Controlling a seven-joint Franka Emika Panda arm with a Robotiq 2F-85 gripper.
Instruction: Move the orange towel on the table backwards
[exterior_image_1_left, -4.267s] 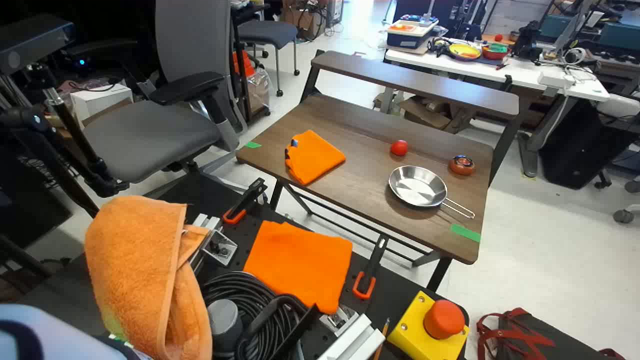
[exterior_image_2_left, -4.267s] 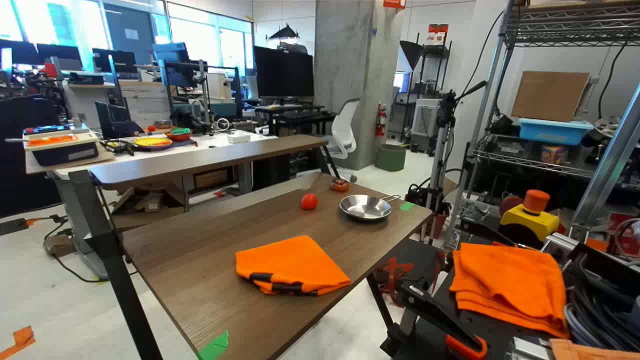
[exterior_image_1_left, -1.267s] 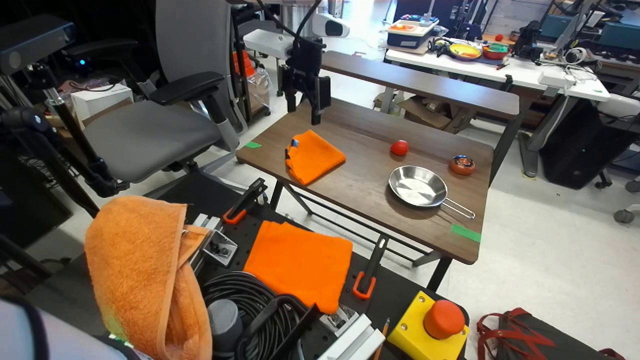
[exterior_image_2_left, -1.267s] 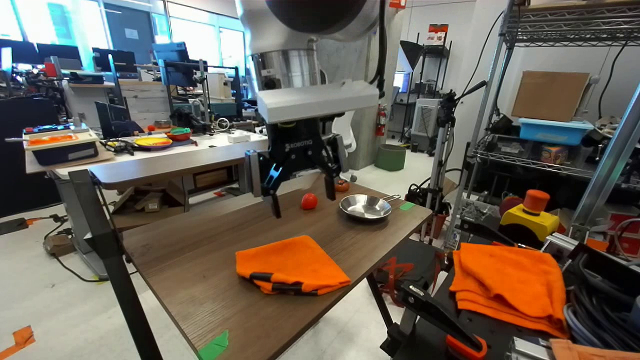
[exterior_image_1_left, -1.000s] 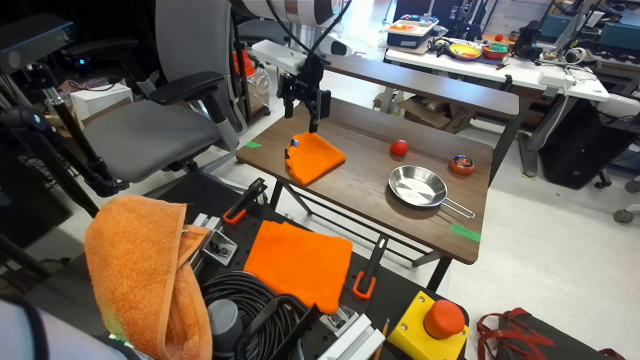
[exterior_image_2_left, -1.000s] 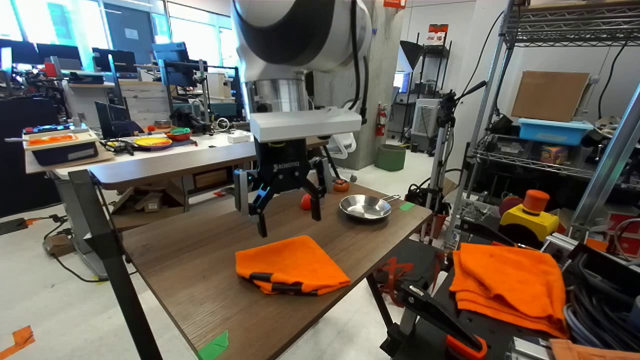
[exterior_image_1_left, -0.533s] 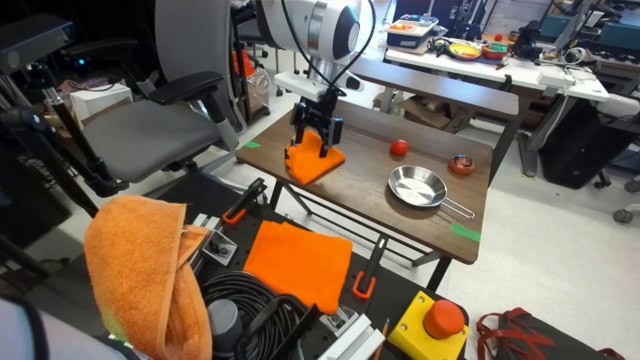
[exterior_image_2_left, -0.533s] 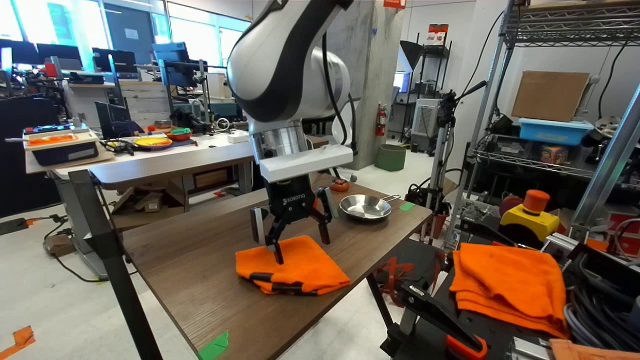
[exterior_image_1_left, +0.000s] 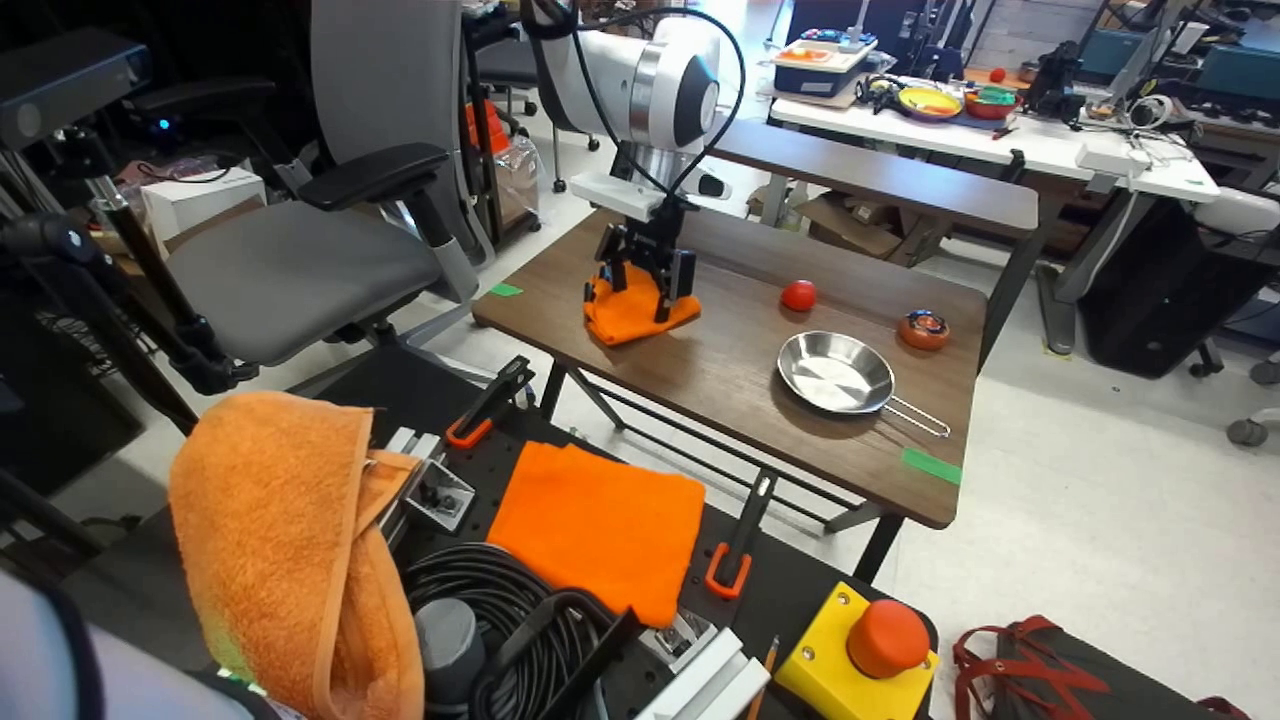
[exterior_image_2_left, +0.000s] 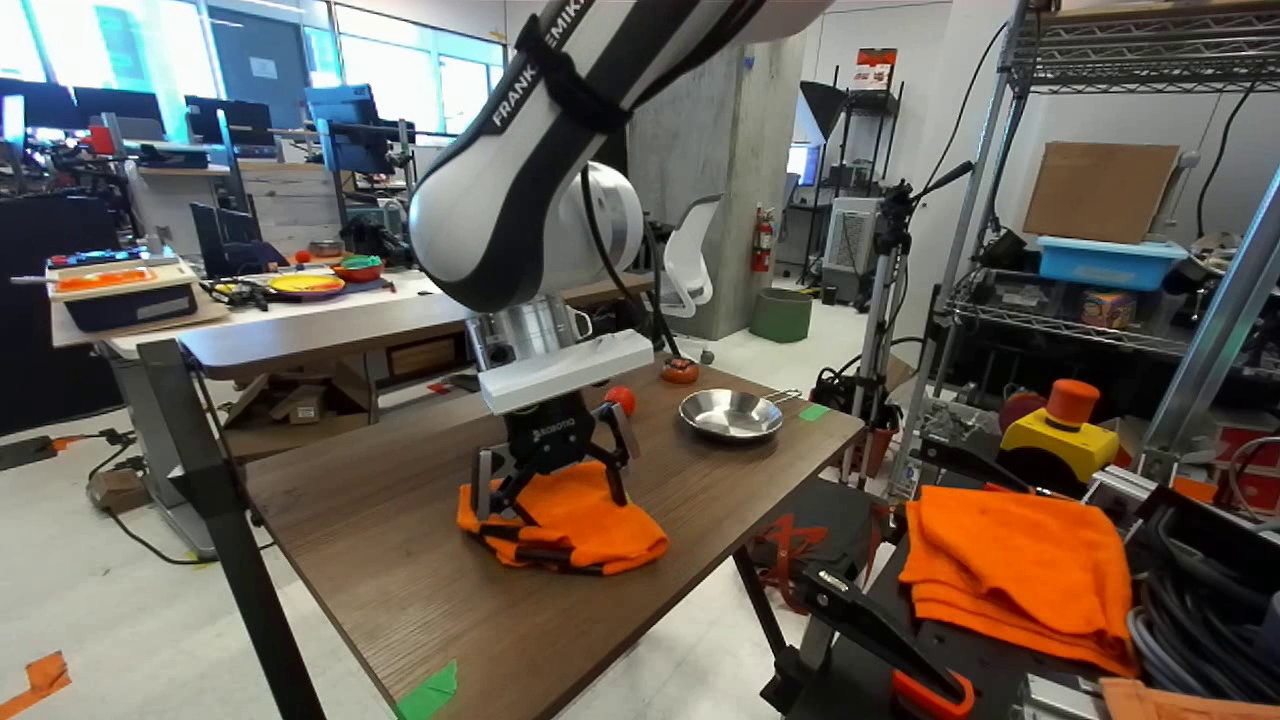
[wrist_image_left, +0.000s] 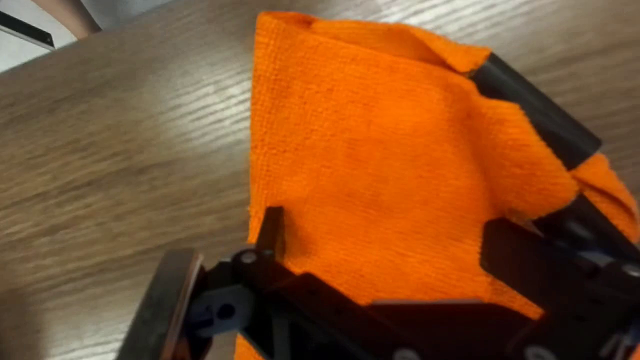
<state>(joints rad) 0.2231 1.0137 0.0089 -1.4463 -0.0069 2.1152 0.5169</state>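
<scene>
The orange towel (exterior_image_1_left: 625, 328) lies folded and slightly rumpled on the brown table (exterior_image_1_left: 740, 390). It also shows in an exterior view (exterior_image_2_left: 600, 535) and in the wrist view (wrist_image_left: 370, 135), with dark bands at one edge. My gripper (exterior_image_1_left: 640, 298) points down onto the towel, its fingers spread wide and empty between them. It shows the same way in an exterior view (exterior_image_2_left: 572, 508). In the wrist view my gripper (wrist_image_left: 381, 225) has both fingertips against or just over the towel near opposite edges. The gripper hides part of the towel.
A steel pan (exterior_image_1_left: 836, 374), a red ball (exterior_image_1_left: 798, 295) and an orange-brown round object (exterior_image_1_left: 922, 330) stand on the table. A raised ledge (exterior_image_1_left: 880, 170) runs along its back. A separate orange sheet (exterior_image_1_left: 600, 530) and a fuzzy orange cloth (exterior_image_1_left: 270, 540) lie off the table.
The arm came into view and lowered over the towel, fingers staying spread. In the last half second gripper and towel shifted a little toward the back ledge, and the towel rumpled.
</scene>
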